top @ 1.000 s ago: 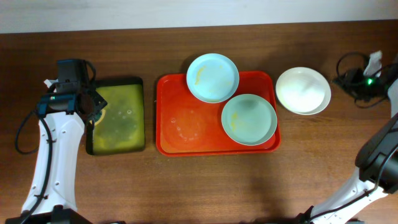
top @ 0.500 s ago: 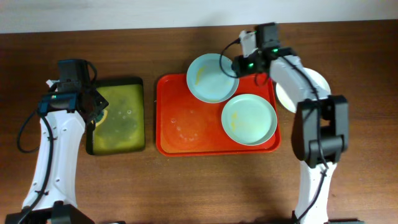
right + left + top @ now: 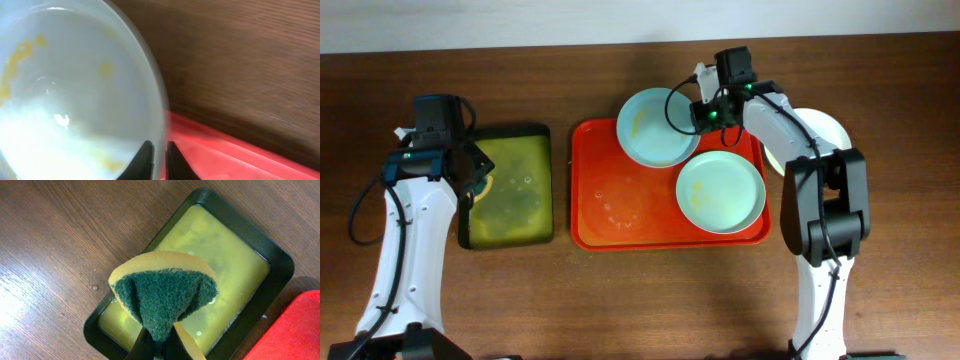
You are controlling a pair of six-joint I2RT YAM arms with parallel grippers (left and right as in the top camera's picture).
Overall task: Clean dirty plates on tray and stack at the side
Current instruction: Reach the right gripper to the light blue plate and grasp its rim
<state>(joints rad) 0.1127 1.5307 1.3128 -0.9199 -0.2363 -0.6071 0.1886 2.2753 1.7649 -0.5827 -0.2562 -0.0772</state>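
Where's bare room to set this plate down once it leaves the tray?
Bare: the red tray's left half, beside the upper mint plate and lower mint plate, and the table wood between tray and robot. Crowded: the right, with the cream plate and right hand. Left hand grips sponge.

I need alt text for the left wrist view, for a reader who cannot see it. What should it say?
The left gripper pinches a folded sponge, green scouring side facing the camera with a yellow foam edge, over a black tray of yellow-green liquid. The wooden table has a few droplets, and a red tray shows at lower right.
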